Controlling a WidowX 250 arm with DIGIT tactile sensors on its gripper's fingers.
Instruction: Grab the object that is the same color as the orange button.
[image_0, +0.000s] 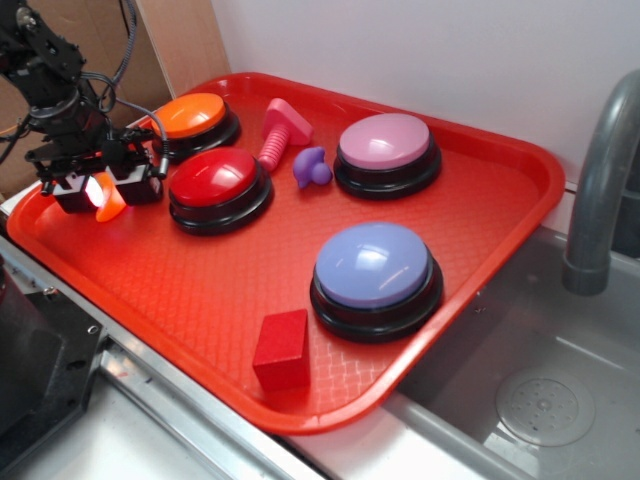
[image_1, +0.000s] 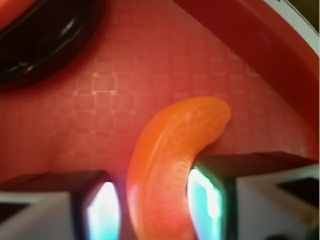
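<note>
A: Any writing, label or number to read here?

B: None. The four buttons' domed tops carry no lettering, and the red tray (image_0: 520, 190) shows only its embossed grid pattern

A: And close up, from the wrist?

B: Nothing there either. The orange piece (image_1: 175, 150) has a faint dotted texture, but no characters, and the gripper (image_1: 154, 205) pads beside it are just glare, with no marking to make out

A: The red cube, the pink bolt?

B: Both bare; no brand or sign can be read on anything in either view
</note>
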